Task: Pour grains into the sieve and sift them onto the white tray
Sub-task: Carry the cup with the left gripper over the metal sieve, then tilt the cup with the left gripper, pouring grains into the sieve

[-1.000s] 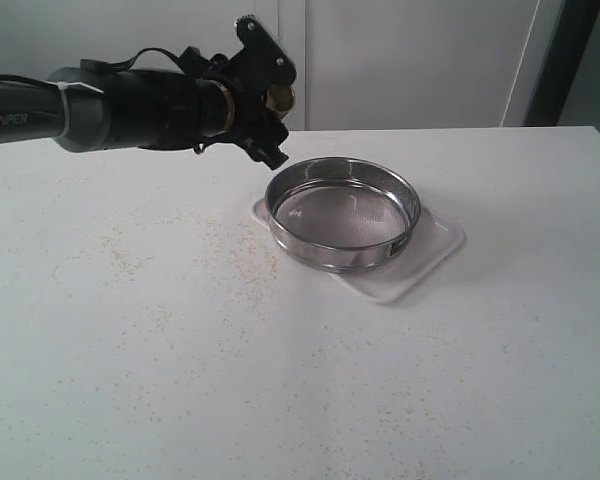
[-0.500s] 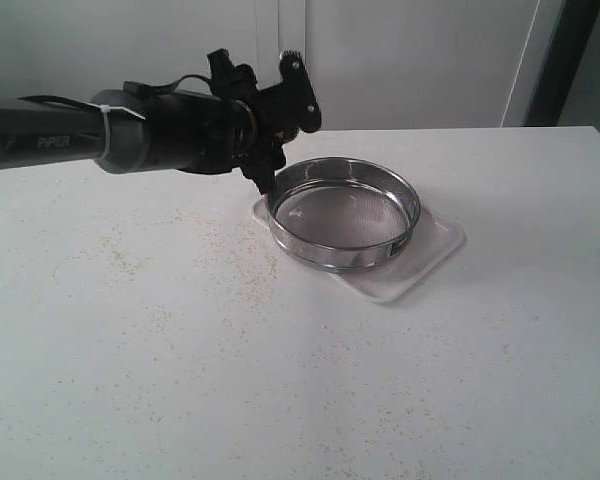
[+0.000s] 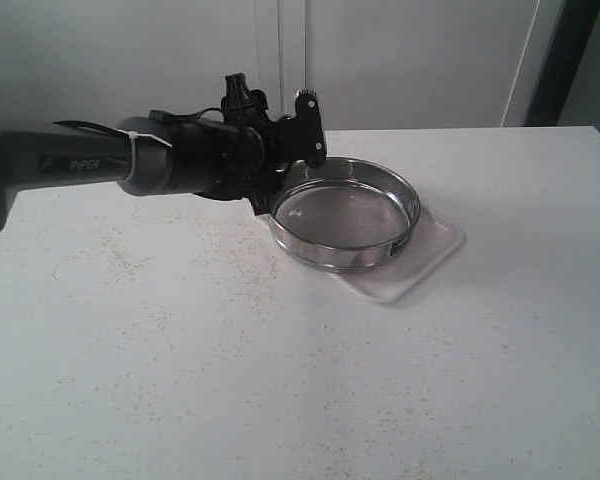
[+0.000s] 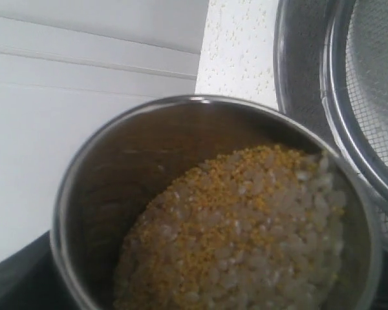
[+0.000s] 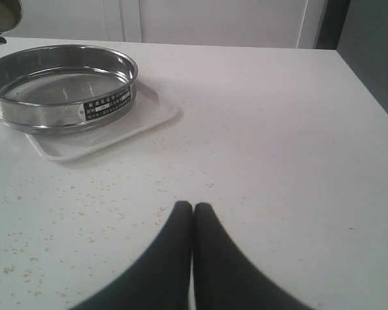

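**A:** What is the left gripper doing?

**B:** Its jaws stand wide around a small steel cup. It hangs at the upper centre of the exterior view, just beside the sieve's left rim. The right gripper is pressed closed on nothing, low over the table and well apart from the tray.

**A:** Where are the grains?

**B:** All in the cup, banked toward the lip nearest the sieve. None show on the mesh. The sieve sits on the white tray, right of centre.

**A:** How will they pour?

**B:** I judge them loose, dry and light, so they will run in a rush if the cup tips fast, and some may bounce. Specks already dot the table. A slow tilt with the lip well inside the rim seems wise.

**A:** And the sieve, for sifting?

**B:** It looks stiff, fairly light and smooth, so likely slippery. I would pinch it over the steel rim wall, on the side away from the cup, and keep it level. The tray looks light enough to slide
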You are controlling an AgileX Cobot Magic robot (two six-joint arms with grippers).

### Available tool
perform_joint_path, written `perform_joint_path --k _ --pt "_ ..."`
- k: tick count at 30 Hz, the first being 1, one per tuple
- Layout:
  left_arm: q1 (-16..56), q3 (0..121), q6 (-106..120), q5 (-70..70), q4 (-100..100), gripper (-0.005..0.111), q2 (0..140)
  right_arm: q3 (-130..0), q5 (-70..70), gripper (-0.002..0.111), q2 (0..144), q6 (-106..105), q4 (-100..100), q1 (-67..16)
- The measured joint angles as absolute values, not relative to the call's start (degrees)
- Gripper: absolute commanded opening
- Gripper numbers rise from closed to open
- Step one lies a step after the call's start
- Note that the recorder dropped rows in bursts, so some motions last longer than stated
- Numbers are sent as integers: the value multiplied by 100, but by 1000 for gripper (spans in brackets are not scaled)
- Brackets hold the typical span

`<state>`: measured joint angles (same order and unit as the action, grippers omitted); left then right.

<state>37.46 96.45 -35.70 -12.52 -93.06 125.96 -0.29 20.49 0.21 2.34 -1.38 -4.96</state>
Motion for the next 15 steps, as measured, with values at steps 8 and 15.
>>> perform_joint_path --k 8,15 --pt "3872 9645 -3570 -1255 -9813 0 12598 -29 2049 0 21 234 -138 -496" --pt "3937 9740 -3548 -1352 -9854 0 12680 -29 2049 0 21 234 -138 -496"
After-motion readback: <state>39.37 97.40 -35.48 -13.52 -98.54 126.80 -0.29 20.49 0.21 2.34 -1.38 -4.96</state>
